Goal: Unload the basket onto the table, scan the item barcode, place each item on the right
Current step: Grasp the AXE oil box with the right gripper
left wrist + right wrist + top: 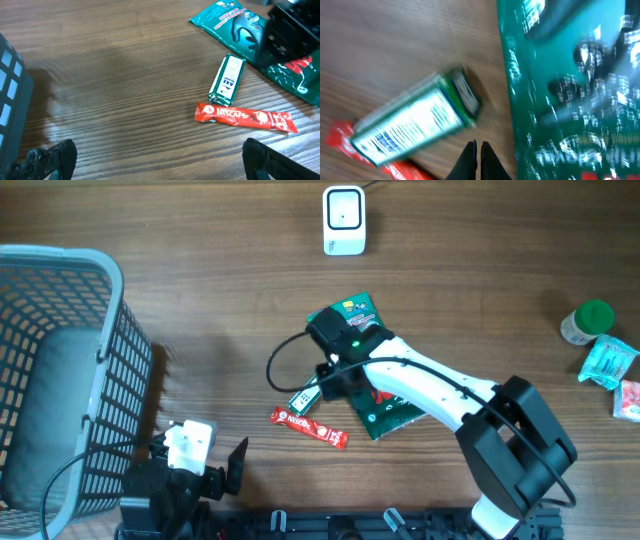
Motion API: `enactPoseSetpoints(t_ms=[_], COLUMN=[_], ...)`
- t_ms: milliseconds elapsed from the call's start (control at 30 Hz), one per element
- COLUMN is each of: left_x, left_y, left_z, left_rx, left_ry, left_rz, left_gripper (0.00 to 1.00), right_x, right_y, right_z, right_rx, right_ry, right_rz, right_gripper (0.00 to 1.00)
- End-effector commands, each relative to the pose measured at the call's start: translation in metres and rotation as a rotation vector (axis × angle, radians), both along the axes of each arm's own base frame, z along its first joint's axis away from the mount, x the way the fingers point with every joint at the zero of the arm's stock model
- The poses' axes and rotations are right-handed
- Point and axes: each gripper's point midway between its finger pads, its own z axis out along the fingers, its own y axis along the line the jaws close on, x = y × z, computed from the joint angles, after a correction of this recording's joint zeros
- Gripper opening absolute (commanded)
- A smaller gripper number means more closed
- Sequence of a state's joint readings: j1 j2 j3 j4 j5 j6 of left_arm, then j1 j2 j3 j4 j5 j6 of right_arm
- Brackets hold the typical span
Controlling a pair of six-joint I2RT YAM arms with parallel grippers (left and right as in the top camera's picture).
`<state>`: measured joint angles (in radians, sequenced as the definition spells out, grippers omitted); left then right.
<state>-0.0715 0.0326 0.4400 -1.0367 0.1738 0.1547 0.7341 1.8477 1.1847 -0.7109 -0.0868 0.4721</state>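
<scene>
My right gripper (476, 159) is pinched closed on nothing at the bottom middle of its wrist view, tips over bare wood. The small green-and-white box (415, 122) lies tilted, just up and left of them. The green pouch (565, 90) fills the right side. In the overhead view the white scanner (343, 220) sits top centre, well apart. My left gripper (160, 167) gapes wide.

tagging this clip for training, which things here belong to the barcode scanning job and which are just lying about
Job, likely:
barcode scanner; green packet; small green box; right gripper, shut, between those two.

Lying about:
red Nescafe stick; basket; green-capped bottle; teal packet.
</scene>
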Motion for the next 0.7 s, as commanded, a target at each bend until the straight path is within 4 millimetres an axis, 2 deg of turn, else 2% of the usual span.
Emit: enactPoseSetpoints(t_ms=[0,67,233,333,500,667], left_x=[0.0,0.0,0.0,0.0,0.0,0.0], left_y=[-0.001,-0.001,-0.001,-0.001,-0.001,-0.001], left_z=[0.001,0.001,0.001,0.001,0.001,0.001], left_rx=[-0.01,-0.01,-0.01,-0.01,-0.01,-0.01], left_ry=[-0.007,-0.006,-0.006,-0.006,-0.007,-0.006], left_rz=[0.0,-0.001,0.0,0.0,0.0,-0.001], left_gripper=[1.0,1.0,1.0,1.0,1.0,1.0], right_x=[0.007,0.001,0.002,-0.013,-0.014,-0.017], right_y=[0.001,0.0,-0.003,-0.002,-0.003,0.01], right_z=[-0.012,-0.018,-0.019,-0.019,-0.022,-0.027], right_rx=[-0.01,-0.017,-0.03,-0.013,-0.022,0.035], right_ry=[-0.004,0.033,0.036,0.114,0.123,0.16], right_rz=[-0.029,-0.045,-0.093,-0.112,-0.134,-0.122], right_gripper=[0.06,0.04,0.04,0.05,0.05,0.05])
